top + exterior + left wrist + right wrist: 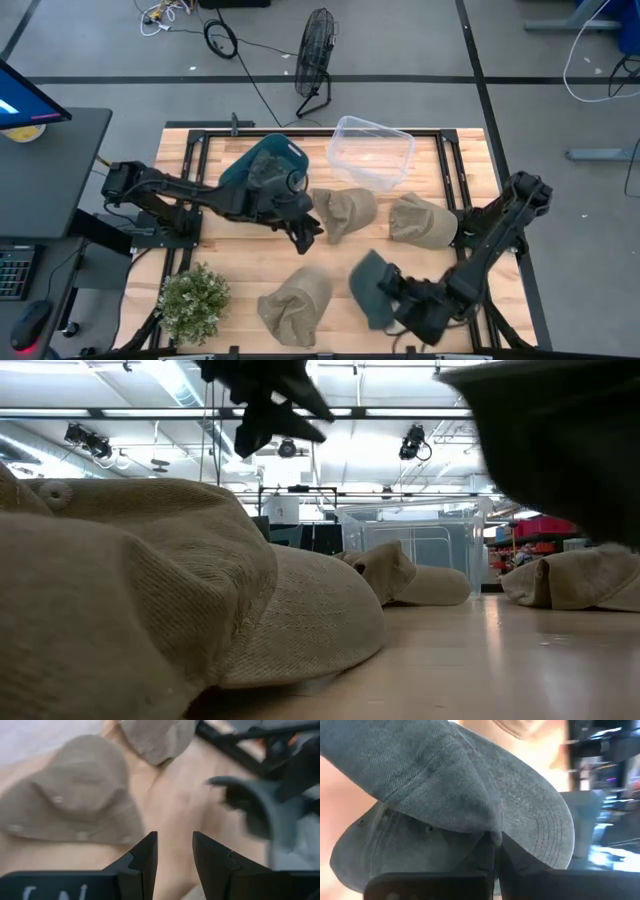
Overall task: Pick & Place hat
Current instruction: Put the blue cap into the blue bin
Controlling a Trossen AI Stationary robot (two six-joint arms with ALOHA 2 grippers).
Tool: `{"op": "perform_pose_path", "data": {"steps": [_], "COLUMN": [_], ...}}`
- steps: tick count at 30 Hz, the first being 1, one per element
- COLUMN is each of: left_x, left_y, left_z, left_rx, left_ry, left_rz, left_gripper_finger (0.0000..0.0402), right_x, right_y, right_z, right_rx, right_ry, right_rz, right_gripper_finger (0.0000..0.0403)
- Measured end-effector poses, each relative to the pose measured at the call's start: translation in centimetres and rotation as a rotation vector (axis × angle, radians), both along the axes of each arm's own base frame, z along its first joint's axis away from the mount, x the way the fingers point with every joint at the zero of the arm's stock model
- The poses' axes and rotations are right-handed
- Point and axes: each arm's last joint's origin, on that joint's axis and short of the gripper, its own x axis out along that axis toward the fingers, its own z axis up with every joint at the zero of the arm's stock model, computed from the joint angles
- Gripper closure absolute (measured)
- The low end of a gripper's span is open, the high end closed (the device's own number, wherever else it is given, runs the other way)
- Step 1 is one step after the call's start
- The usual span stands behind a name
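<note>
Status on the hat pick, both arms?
Right gripper shut on dark teal hat, near table front. Left gripper open, empty, mid-table. Clear bin unobstructed.

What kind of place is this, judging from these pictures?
Probably a robotics lab or workshop. A wooden table stands on a grey floor with loose cables and a floor fan; the low view shows ceiling-hung lights. The right gripper holds a dark hat.

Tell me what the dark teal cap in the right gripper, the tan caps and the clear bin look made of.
Dark teal cap: woven cotton-like twill, matte, with stitched brim rows; the right gripper pinches it. Tan caps: ribbed, corduroy-like cloth, matte and soft-looking. Clear bin: likely thin rigid plastic, see-through and slightly glossy. The left gripper hangs open above the table.
</note>
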Motion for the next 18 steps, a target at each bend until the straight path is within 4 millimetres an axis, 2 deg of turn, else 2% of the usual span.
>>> {"op": "perform_pose_path", "data": {"steps": [6,13,18], "left_x": [0.1,0.3,0.2], "left_y": [-0.7,-1.2,-1.4], "left_z": [0.3,0.7,0.7], "left_rx": [-0.064,-0.068,-0.082], "left_ry": [-0.035,-0.078,-0.075], "left_rz": [0.015,0.001,0.004], "left_gripper_finger": [0.0275,0.0275,0.0275], "right_x": [3.4,6.7,8.0], "right_y": [-2.6,-5.8,-7.7], "right_z": [0.5,0.9,1.0], "right_rx": [-0.216,-0.305,-0.33], "right_ry": [-0.025,-0.018,0.005], "right_rz": [0.081,0.112,0.121], "right_gripper_finger": [0.04,0.0401,0.0401]}}
